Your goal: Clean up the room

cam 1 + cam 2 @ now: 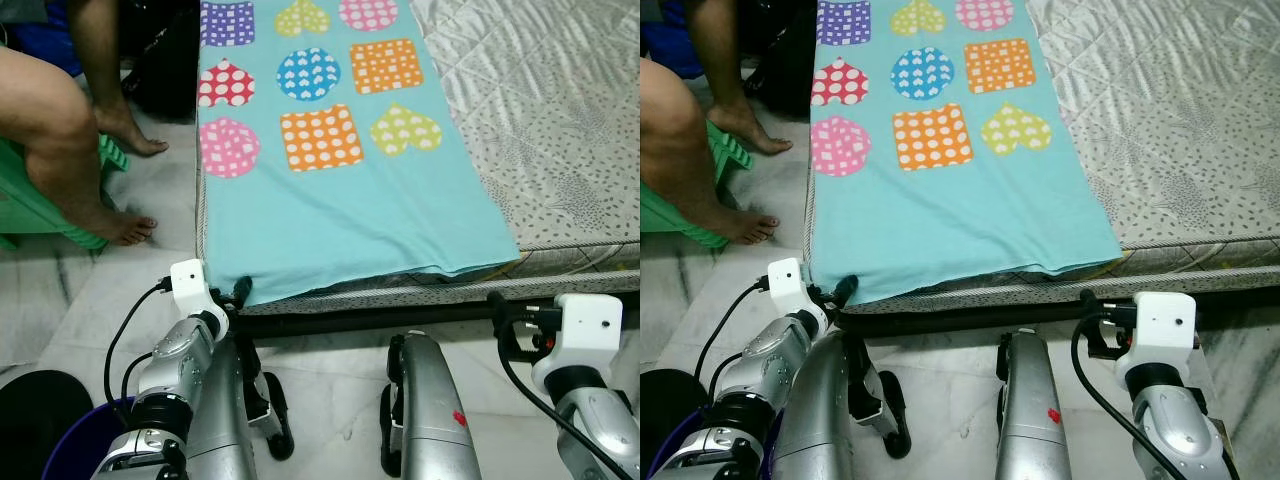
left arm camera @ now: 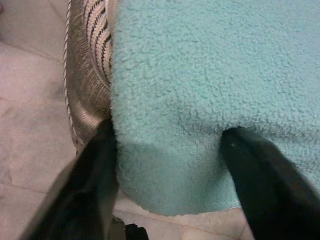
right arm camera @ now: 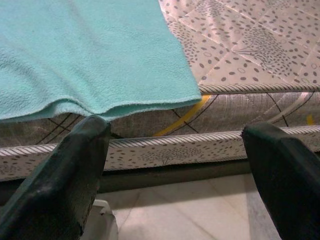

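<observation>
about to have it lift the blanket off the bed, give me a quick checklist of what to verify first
1. Left gripper straddles the blanket corner, fingers on either side: ok.
2. Left fingers closed on the fleece: not ok, a gap shows.
3. Right gripper on the other corner: not ok, open and short of the mattress edge.
4. Blanket lies flat, nothing on it: ok.
5. Person's foot clear of the blanket: ok, it is on the floor beside the bed.
6. Far end of blanket free: cannot tell.
</observation>
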{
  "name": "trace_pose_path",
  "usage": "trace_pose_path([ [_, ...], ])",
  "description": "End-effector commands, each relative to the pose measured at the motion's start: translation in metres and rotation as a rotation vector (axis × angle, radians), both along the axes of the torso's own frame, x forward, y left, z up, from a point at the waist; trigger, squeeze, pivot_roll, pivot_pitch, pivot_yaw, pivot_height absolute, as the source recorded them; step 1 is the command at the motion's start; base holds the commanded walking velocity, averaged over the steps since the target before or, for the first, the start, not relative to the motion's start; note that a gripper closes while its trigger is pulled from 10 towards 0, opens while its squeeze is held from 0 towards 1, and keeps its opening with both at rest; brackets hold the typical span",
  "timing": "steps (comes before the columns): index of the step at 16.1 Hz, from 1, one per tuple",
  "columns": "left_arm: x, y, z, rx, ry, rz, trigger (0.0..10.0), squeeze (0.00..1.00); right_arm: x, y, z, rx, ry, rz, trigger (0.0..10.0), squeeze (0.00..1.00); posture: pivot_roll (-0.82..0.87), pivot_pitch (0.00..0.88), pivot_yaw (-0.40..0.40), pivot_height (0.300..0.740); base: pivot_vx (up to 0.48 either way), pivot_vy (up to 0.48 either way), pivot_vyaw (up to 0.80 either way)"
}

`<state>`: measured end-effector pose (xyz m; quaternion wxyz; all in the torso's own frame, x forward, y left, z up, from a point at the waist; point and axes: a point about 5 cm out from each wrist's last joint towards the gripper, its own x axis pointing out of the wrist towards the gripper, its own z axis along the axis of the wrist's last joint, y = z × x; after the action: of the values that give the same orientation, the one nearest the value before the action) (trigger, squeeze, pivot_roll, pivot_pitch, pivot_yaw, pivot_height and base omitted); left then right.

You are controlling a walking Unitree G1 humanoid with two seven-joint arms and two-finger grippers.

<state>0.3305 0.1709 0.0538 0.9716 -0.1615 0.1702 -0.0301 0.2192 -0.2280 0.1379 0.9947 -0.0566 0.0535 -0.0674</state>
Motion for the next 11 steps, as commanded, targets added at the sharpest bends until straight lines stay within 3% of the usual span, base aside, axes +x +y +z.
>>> trace_pose_path([
  [1,-0.011,0.006,-0.017,-0.005,0.057,0.008,0.0,0.00,-0.005,-0.004,-0.002,0.000,0.018,-0.023,10.0,0.00,-0.19,0.426,0.069,0.587,0.000,0.000,0.00],
  [7,-0.021,0.020,-0.024,-0.011,0.048,0.092,0.0,0.00,-0.003,-0.005,-0.003,-0.004,0.017,-0.029,10.0,0.00,-0.18,0.422,0.067,0.587,0.000,0.000,0.00],
  [9,-0.017,0.038,-0.020,0.007,0.039,0.156,0.0,0.00,0.000,-0.005,-0.003,-0.005,0.016,-0.027,10.0,0.00,-0.18,0.421,0.064,0.587,0.000,0.000,0.00],
  [11,-0.016,0.047,-0.017,0.017,0.039,0.179,0.0,0.00,0.000,-0.004,-0.003,-0.005,0.015,-0.027,10.0,0.00,-0.18,0.420,0.064,0.587,0.000,0.000,0.00],
])
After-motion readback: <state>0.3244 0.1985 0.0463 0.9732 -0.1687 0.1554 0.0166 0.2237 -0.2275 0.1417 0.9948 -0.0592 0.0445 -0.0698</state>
